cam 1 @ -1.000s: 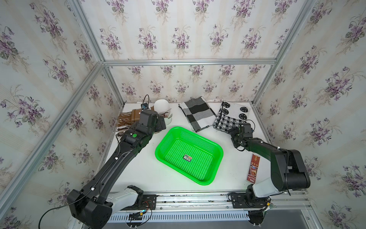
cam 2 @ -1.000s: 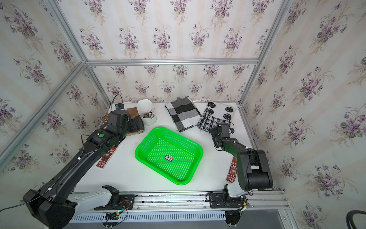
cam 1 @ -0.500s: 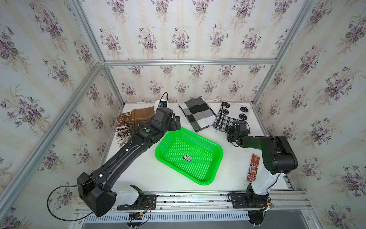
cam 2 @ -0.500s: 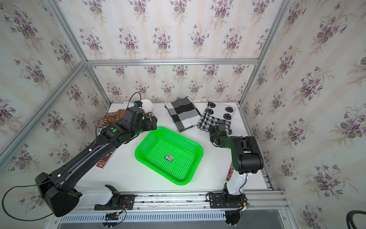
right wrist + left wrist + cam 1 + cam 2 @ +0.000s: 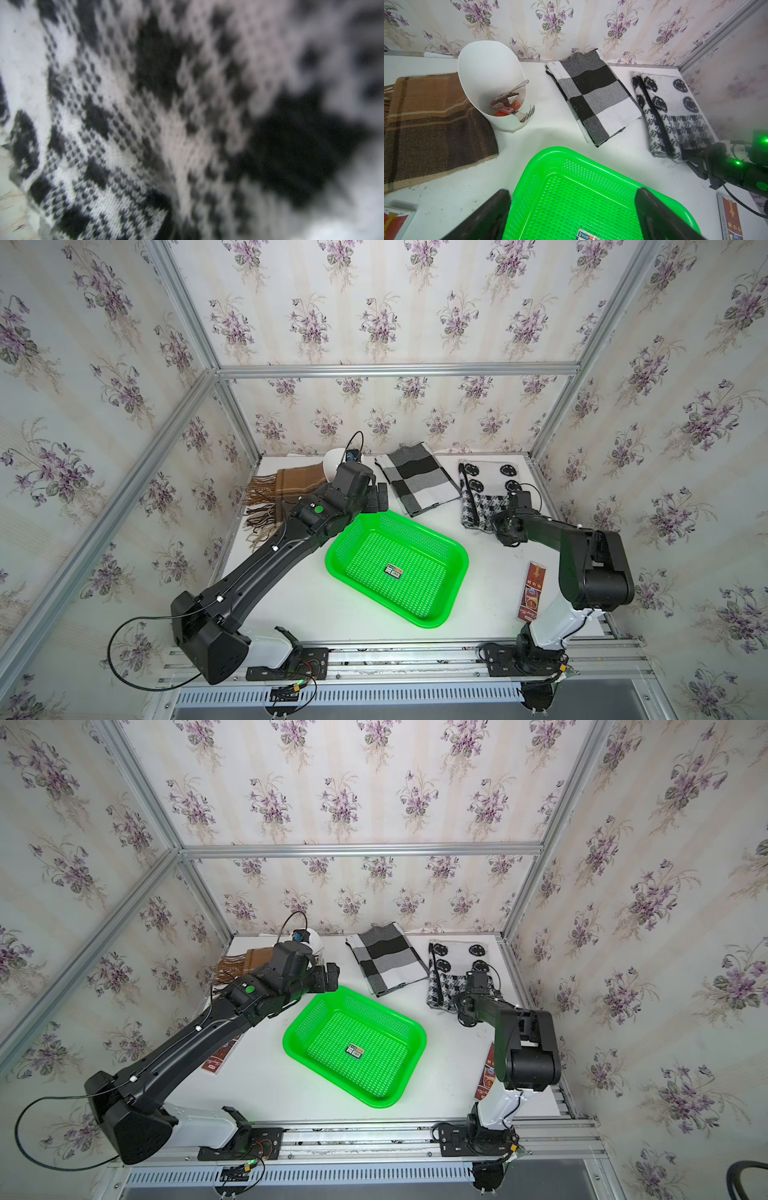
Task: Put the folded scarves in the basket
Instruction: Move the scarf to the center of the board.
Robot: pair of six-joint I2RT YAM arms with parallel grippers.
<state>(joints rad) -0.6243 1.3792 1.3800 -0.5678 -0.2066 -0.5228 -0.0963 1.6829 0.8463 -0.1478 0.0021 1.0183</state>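
Meanwhile the left gripper [image 5: 379, 501] had swung from above the brown fringed scarf [image 5: 291, 489] and hung, jaws wide apart, over the far corner of the green basket [image 5: 365, 547]. The right arm had dipped a little, with the right gripper [image 5: 693, 159] kept at the near edge of the knitted smiley scarf [image 5: 484, 493]. That scarf lay flat on the table [image 5: 311, 605], outside the basket, so a pick seemed to be starting. The right wrist view showed only blurred knit and no fingers, so its grip couldn't be told. The left wrist view showed that gripper at the scarf's corner.

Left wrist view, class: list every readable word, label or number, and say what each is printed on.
"MADE IN THE": white edge strip of one red packet; the rest is cut off by the frame.
The sticker in the basket: too blurred to read.
The other red packet: nothing legible.
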